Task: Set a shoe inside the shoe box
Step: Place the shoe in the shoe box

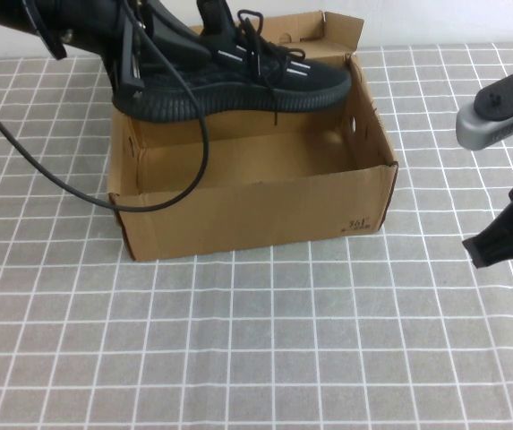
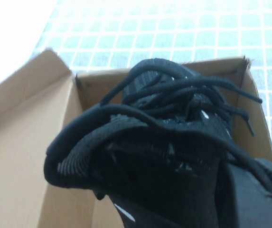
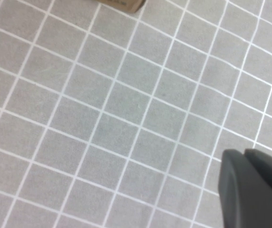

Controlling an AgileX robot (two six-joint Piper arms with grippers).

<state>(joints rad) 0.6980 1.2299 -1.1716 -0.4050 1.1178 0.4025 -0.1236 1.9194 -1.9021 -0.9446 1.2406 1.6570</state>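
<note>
The black knit shoe (image 1: 238, 85) hangs level over the open brown shoe box (image 1: 256, 210), its toe toward the box's right wall and its sole above the rim. My left gripper (image 1: 131, 67) is shut on the side of the shoe's ankle opening at the box's back left. In the left wrist view the shoe (image 2: 164, 142) fills the frame, with laces spilling over one dark finger (image 2: 254, 199) and the box's inside (image 2: 22, 142) below. My right gripper (image 1: 484, 251) hovers over the table to the right of the box, shut and holding nothing.
The box's lid flap (image 1: 328, 31) stands up at the back. A black cable (image 1: 175, 193) from the left arm loops over the box's front left wall. A grey checked cloth (image 1: 256, 358) covers the table. The right wrist view shows the right gripper (image 3: 242, 161) above the cloth, with a corner of the box (image 3: 121, 4) at the frame's edge.
</note>
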